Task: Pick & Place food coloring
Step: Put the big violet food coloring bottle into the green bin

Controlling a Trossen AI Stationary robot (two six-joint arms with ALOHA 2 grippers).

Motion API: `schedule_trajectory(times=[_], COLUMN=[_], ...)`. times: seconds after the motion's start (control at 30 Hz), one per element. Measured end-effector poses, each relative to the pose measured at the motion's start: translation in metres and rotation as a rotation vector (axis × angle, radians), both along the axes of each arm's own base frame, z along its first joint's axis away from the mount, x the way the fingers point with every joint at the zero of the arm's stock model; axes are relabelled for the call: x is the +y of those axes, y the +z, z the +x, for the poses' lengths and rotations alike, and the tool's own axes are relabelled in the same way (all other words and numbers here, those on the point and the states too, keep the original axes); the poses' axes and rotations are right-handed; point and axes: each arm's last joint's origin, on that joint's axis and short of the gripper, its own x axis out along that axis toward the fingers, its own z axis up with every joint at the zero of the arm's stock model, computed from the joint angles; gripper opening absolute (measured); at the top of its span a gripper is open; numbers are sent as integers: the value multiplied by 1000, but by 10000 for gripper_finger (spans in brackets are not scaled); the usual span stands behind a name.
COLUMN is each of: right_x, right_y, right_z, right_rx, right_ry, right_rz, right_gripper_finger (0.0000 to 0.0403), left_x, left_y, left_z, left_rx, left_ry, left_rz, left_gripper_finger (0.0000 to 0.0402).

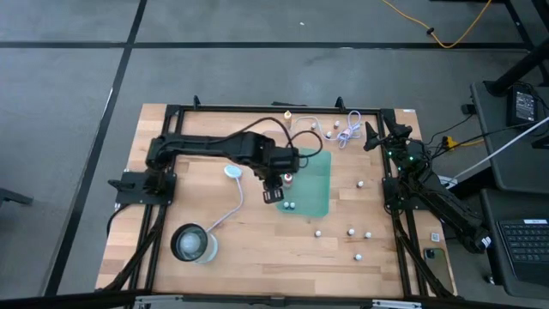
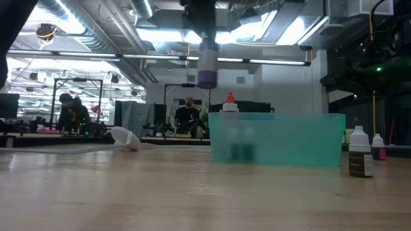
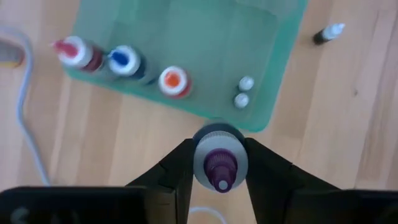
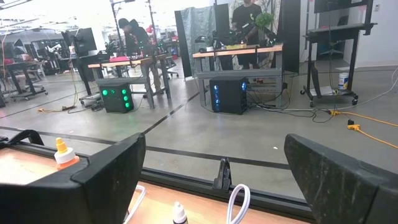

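Below, left hand (image 3: 220, 163) clamps purple-capped bottle (image 3: 219, 167); body hidden.

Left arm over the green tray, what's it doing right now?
The left pincer is shut on a purple-capped food coloring bottle, held above the table just outside the green tray's edge. In the tray stand red, blue and orange bottles plus two white-capped ones. More bottles lie scattered on the table. The right pincer waits open at the table's right edge.

L fingers (image 3: 186, 163) clamped; R fingers (image 4: 112, 171) apart.
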Motion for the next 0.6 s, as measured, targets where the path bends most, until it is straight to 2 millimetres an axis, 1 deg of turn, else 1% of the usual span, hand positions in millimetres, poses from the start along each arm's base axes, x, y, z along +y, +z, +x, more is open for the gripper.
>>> schedule_trajectory(times=[0.2,0.33,0.47,0.6], right_x=[0,0,0,0], right_y=[0,0,0,0], right_z=[0,0,0,0], right_rx=[0,0,0,0], right_ry=[0,0,0,0], right_rz=[0,0,0,0], right_gripper_finger=[384,384,384,384], left_x=[-4,-5,-5,-6], left_y=[-11,-21,-37,-49], left_z=[22,30,38,48], left_rx=[2,13,47,43], left_ry=[-27,-40,-45,-62], left_rz=[4,8,18,29], left_gripper_finger=[114,114,114,114])
